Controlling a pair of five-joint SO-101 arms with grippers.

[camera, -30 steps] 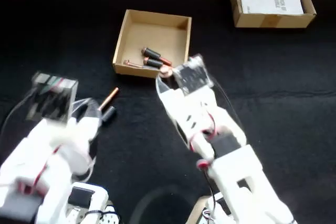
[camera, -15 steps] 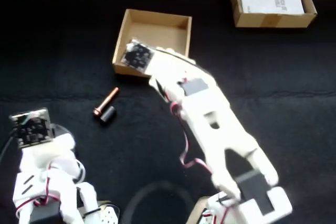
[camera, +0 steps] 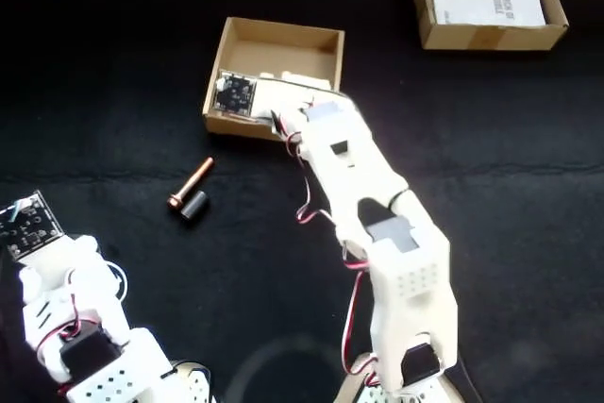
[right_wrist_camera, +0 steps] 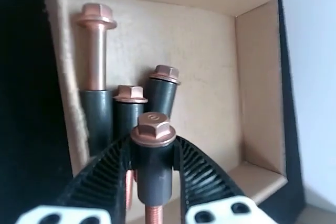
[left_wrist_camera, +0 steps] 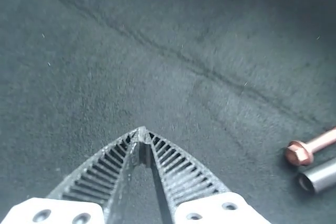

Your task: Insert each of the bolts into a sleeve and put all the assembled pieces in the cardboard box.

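Currently the right gripper [right_wrist_camera: 153,148] is clamped on an assembled piece [right_wrist_camera: 153,169], bolt head up and sleeve pinched between both fingers. It is held over the inside of the cardboard box [right_wrist_camera: 260,82] near the far edge of the table [camera: 491,233], so this reads as the drop-off stage, and the tight grip likely stops the bolt slipping out of the sleeve. Three finished pieces [right_wrist_camera: 131,111] lie side by side against one box wall, one with its bolt sticking far out. The left gripper [left_wrist_camera: 142,136] is closed tip to tip on nothing, low by the near left corner of the table, probably just out of the way. The loose bolt [camera: 192,182] and loose sleeve [camera: 194,206] lie just beside each other on the table short of the box, not joined, so my guess is one more assembly is left. Hidden: in the high view the right arm [camera: 377,205] covers the box contents and its own fingers; the held bolt's lower shank is cut off at the wrist view edge; cannot tell if the held piece touches the box floor; the loose sleeve is partly cut off in the left wrist view
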